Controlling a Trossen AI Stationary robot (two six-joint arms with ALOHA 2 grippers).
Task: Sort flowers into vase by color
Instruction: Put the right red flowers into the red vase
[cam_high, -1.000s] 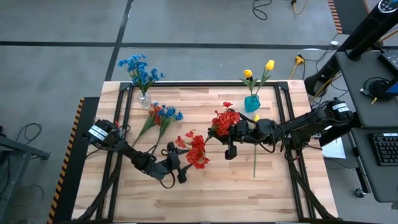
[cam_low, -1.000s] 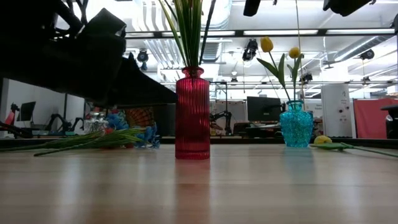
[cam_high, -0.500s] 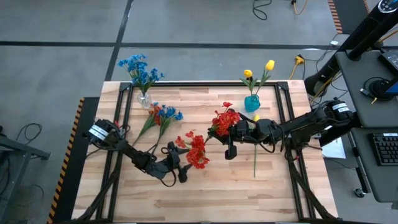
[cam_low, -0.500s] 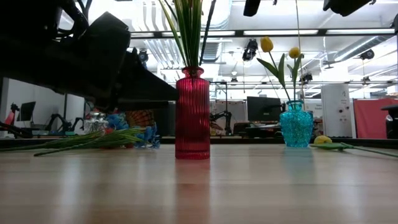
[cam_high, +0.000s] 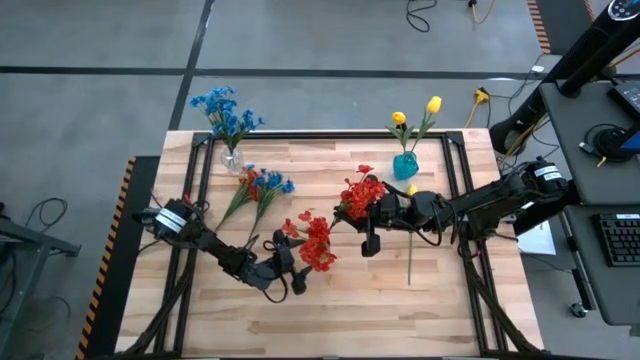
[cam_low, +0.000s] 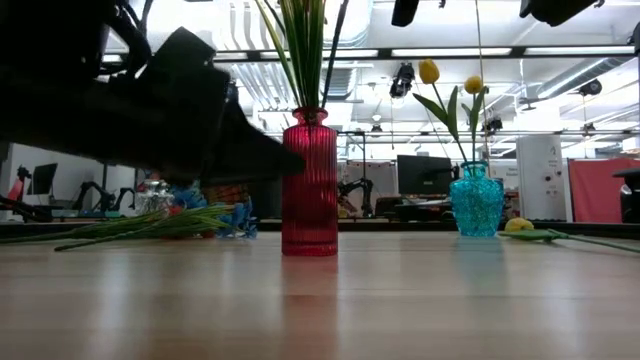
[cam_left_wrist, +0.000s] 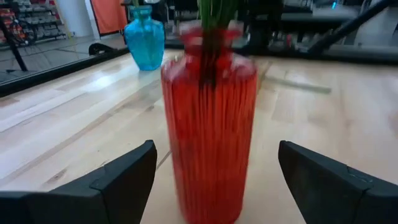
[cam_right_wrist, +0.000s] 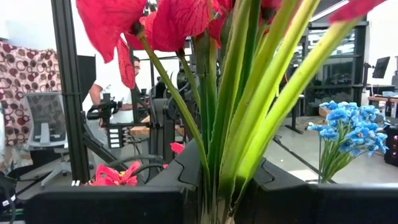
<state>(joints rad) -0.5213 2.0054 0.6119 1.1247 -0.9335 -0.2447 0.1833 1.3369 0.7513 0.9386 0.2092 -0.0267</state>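
A ribbed red vase (cam_low: 310, 180) stands mid-table with red flowers (cam_high: 318, 245) in it. My left gripper (cam_high: 293, 278) is open and low. Its fingers (cam_left_wrist: 127, 177) stand on either side of the red vase (cam_left_wrist: 208, 124), with a gap on each side. My right gripper (cam_high: 372, 222) is shut on a bunch of red flowers (cam_high: 360, 192), to the right of the vase. Yellow flowers stand in a teal vase (cam_high: 405, 165). Blue flowers (cam_high: 225, 115) stand in a clear vase (cam_high: 232, 160). My right gripper pinches several green stems (cam_right_wrist: 217, 155) of the red bunch between its two fingers. The fingers come from the table's right side, slanting a little upward and lying across the stems. The red blooms (cam_right_wrist: 168, 25) stand above the fingertips. The stems' lower ends are hidden by the gripper.
Loose blue and red sprigs (cam_high: 262, 185) lie on the table near the clear vase. One yellow flower with a long stem (cam_high: 410, 250) lies in front of the teal vase. A black frame (cam_high: 330, 134) rims the tabletop. A person (cam_right_wrist: 115, 81) is in the room beyond.
My left gripper has edged toward the red vase and sunk a little. In the low view its dark fingertip now overlaps the vase's left side. My right gripper and its red bunch have kept still.
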